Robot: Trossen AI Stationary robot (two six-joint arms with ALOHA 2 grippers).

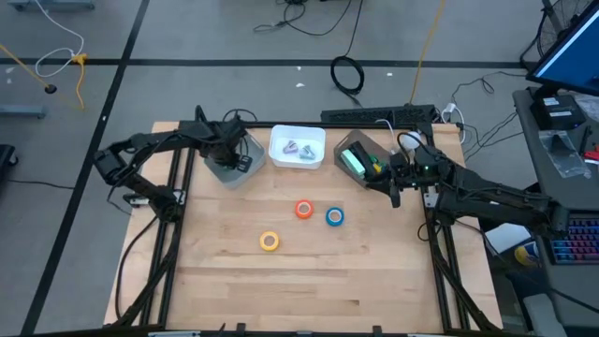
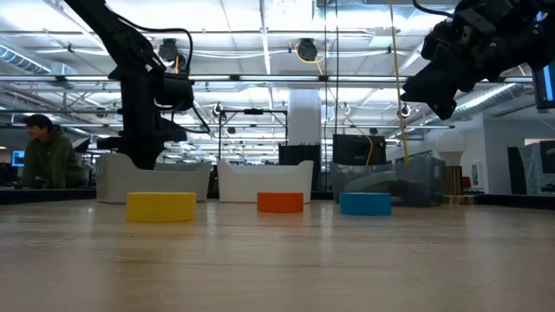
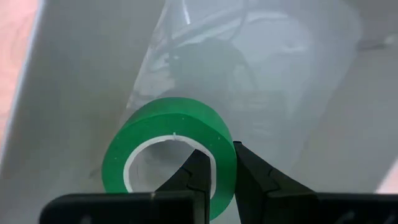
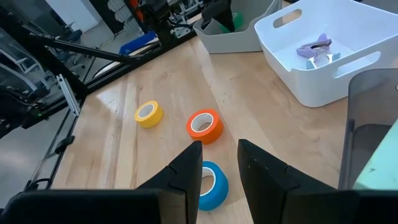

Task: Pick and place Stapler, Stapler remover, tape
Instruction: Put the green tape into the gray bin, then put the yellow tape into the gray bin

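My left gripper [image 1: 227, 150] reaches down into the grey bin [image 1: 234, 174] at the far left and is shut on the green tape [image 3: 168, 124]. Three tape rolls lie flat on the table: orange [image 1: 304, 209], blue [image 1: 334, 216] and yellow [image 1: 270, 241]. The purple stapler remover [image 1: 298, 150] lies in the white bin [image 1: 281, 140]. The green stapler [image 1: 354, 161] lies in the clear bin [image 1: 367, 148] at the far right. My right gripper [image 4: 217, 158] hangs open above the table beside the clear bin, with the blue tape [image 4: 210, 185] below and ahead of it. My left gripper pinches the green roll's wall [image 3: 225, 174], one finger [image 3: 189, 177] inside the ring's hole and the other [image 3: 261, 180] outside. The fingers come from above, pointing down into the bin. The ring's open face is turned up; whether it rests on the bin's floor I cannot tell.
The three bins stand in a row along the far edge. The wooden table's near half [image 1: 309, 281] is bare. Cables and a power strip [image 1: 374, 114] lie beyond the far edge. A person [image 2: 48, 156] sits in the room behind, at the left in the low view.
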